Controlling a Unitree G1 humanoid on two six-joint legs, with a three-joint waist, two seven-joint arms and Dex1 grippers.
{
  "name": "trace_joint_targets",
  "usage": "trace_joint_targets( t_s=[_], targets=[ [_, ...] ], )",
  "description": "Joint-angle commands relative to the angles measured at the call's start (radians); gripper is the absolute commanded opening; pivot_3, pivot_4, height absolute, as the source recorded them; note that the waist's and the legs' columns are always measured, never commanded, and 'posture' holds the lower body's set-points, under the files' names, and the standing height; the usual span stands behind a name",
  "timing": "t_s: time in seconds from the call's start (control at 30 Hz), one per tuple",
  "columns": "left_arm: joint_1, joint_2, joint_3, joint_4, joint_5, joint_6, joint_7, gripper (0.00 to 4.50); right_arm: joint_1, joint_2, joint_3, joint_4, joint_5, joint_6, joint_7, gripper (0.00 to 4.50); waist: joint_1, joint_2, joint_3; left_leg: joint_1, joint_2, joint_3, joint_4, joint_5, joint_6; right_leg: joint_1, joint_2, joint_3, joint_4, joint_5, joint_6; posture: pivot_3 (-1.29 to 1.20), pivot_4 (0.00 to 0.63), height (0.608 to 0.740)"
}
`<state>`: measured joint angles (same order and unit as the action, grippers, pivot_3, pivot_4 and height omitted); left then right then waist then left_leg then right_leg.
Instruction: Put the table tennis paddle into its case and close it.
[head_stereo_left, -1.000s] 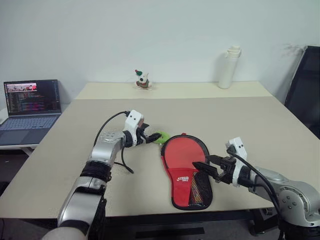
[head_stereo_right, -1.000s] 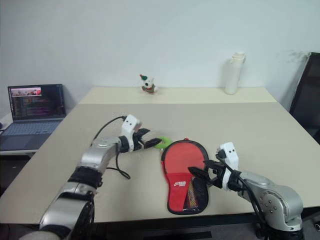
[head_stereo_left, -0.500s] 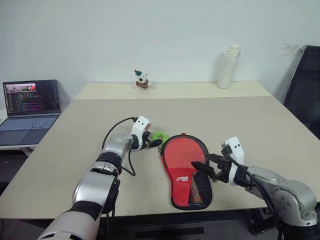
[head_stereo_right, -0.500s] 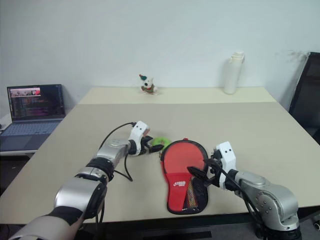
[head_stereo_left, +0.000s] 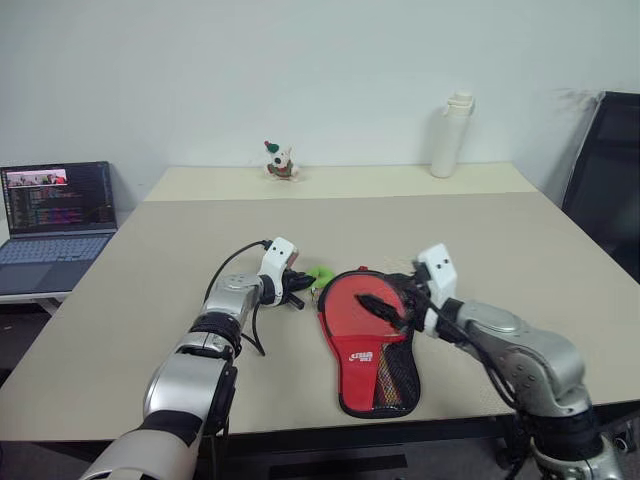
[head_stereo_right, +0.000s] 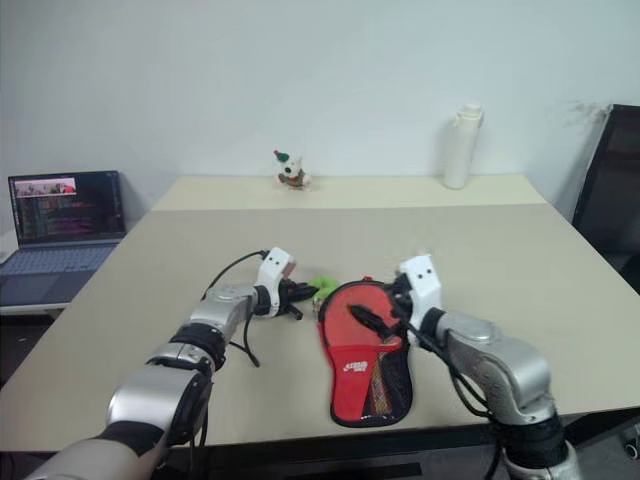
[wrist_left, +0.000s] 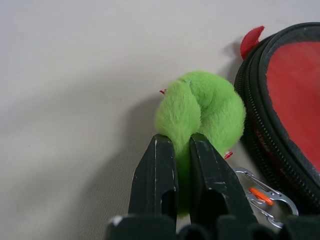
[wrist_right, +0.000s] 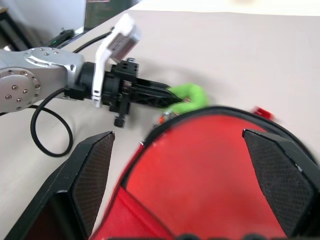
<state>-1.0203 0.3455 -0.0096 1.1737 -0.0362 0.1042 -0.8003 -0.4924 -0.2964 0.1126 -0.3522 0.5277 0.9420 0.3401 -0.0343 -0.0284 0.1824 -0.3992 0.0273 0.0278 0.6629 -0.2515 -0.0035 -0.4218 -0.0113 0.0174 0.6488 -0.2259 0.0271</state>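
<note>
The case (head_stereo_left: 358, 325) lies flat on the table (head_stereo_left: 180, 240), red panel up, its black zip rim running around it. Through its mesh part shows the light handle of the paddle (head_stereo_left: 388, 378); the paddle's red face is hidden inside. A fuzzy green pull tag (wrist_left: 205, 107) sits at the case's far left edge. My left gripper (wrist_left: 175, 141) is shut on that tag, beside the rim. Just above the red panel hovers my right gripper (wrist_right: 177, 134), open wide and holding nothing. From the right wrist the left gripper (wrist_right: 167, 97) and tag (wrist_right: 190, 93) are visible too.
A small metal clip (wrist_left: 260, 196) lies by the tag. A laptop (head_stereo_left: 55, 215) stands on a side table at the left. A toy figure (head_stereo_left: 278, 160) and a white bottle (head_stereo_left: 445, 135) stand at the table's far edge. A black chair (head_stereo_left: 605, 180) is at the right.
My left gripper has dropped a little and closed on the green pull tag. My right gripper has swung left and forward from the case's side to over its red panel, still open.
</note>
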Motion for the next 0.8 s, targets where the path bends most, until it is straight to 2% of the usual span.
trace_joint_targets(
  t_s=[0.03, 0.13, 0.27, 0.43, 0.67, 0.8],
  targets=[
    [0.029, 0.003, 0.009, -0.018, -0.001, 0.032, -0.002, 0.00, -0.035, 0.066, 0.053, 0.102, -0.074, -0.084, -0.026, 4.50, 0.000, 0.000, 0.000, 0.000, 0.001, 0.000, 0.000, 0.000, 0.000, 0.000, 0.000, 0.000, 0.000, 0.000, 0.000, 0.00, 0.150, 0.740],
    [0.044, 0.009, 0.020, -0.060, -0.012, 0.058, -0.006, 0.00, -0.023, 0.097, 0.126, 0.193, -0.153, -0.127, -0.031, 4.50, 0.000, 0.000, 0.000, 0.000, 0.001, 0.000, 0.000, 0.000, 0.000, 0.000, 0.000, 0.000, 0.000, 0.000, 0.000, 0.00, 0.150, 0.740],
    [0.068, 0.024, 0.026, -0.114, -0.020, 0.084, -0.006, 0.00, 0.016, 0.081, 0.176, 0.209, -0.221, -0.148, -0.020, 4.50, 0.000, 0.000, 0.000, -0.001, 0.001, 0.000, 0.000, 0.000, 0.000, -0.001, -0.001, 0.000, -0.001, 0.003, -0.004, 0.00, 0.150, 0.740],
    [0.100, 0.038, 0.036, -0.199, -0.036, 0.121, 0.001, 0.00, 0.060, 0.080, 0.177, 0.192, -0.254, -0.152, -0.018, 4.50, -0.001, -0.002, -0.001, 0.000, 0.001, -0.001, 0.000, 0.000, 0.000, -0.001, -0.001, 0.001, 0.000, 0.002, -0.003, 0.00, 0.150, 0.740],
    [0.187, 0.050, 0.073, -0.491, -0.092, 0.241, 0.038, 0.00, 0.081, 0.086, 0.180, 0.185, -0.287, -0.150, -0.014, 4.50, 0.002, -0.003, -0.002, 0.000, 0.003, -0.003, 0.000, 0.000, 0.000, -0.001, -0.001, 0.000, 0.001, 0.002, -0.004, 0.00, 0.150, 0.740],
    [0.191, 0.053, 0.076, -0.529, -0.093, 0.263, 0.071, 0.00, 0.088, 0.084, 0.189, 0.192, -0.302, -0.150, -0.008, 4.50, 0.004, -0.004, -0.003, 0.000, 0.002, -0.003, 0.000, 0.000, 0.000, 0.000, -0.003, 0.000, 0.001, 0.002, -0.004, 0.00, 0.150, 0.740]
  ],
)
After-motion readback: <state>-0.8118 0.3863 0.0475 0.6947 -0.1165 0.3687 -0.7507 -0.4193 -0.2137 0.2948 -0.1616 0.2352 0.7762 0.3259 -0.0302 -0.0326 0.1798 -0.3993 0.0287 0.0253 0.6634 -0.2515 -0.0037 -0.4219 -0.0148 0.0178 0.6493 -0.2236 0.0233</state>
